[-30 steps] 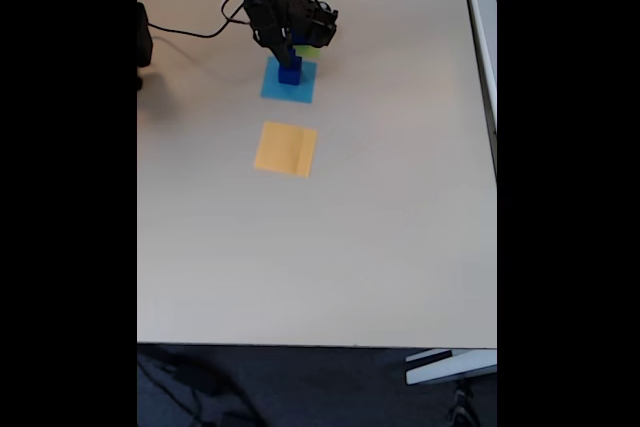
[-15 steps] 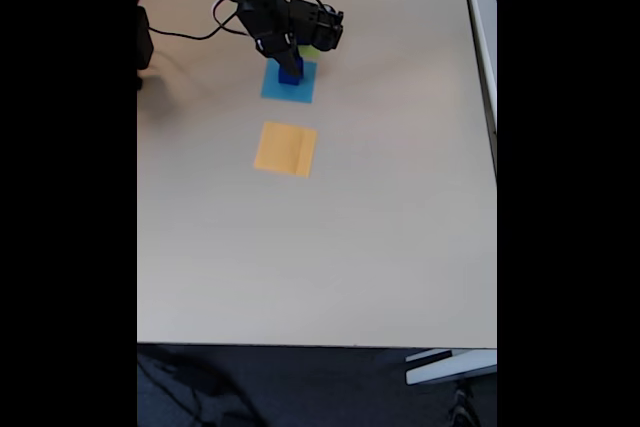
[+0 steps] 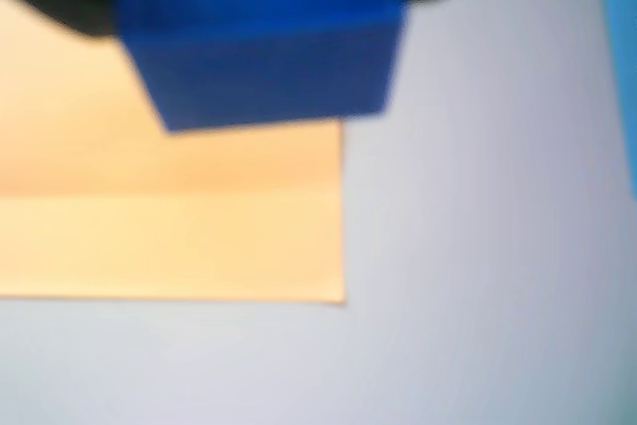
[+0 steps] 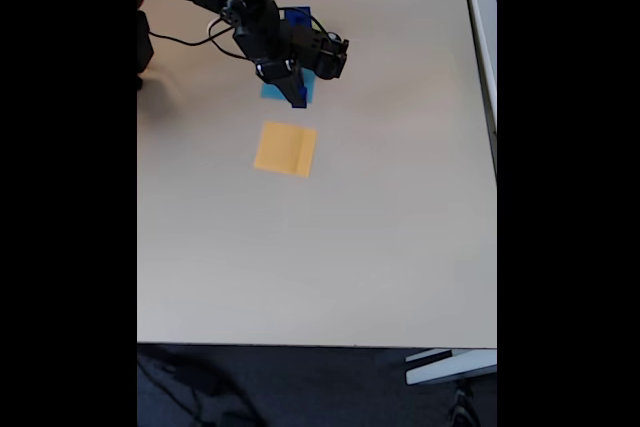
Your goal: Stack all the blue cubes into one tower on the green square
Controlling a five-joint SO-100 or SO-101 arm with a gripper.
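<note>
Pale, matte tabletop (image 4: 330,247) runs from the arm's end down to a dark floor at the bottom of the fixed view.

One of the blue cubes (image 3: 261,37) hangs at the top of the wrist view, close to the lens and blurred, with dark gripper parts showing at either upper corner behind it. In the fixed view a sliver of the same deep blue peeks out at the tip of the gripper (image 4: 296,97), so the jaws look clamped on this cube, which is lifted clear of the table. It reads as a rigid, sharp-edged block with a smooth, slightly glossy skin: probably light and stiff, but slippery enough to twist if pinched off-centre. Two opposite flat faces, taken near the middle, are the sensible hold.

Another patch of dark blue (image 4: 296,17) shows behind the arm in the fixed view; whether it is a further cube I cannot tell. I cannot make out the green square.

Beneath the gripper lies a flat light-blue square (image 4: 270,92), mostly covered by the arm. Just below it, apart from it, sits the orange square (image 4: 286,148), thin and paper-like with a faint crease across it in the wrist view. Black cables (image 4: 190,39) trail from the arm across the table.
</note>
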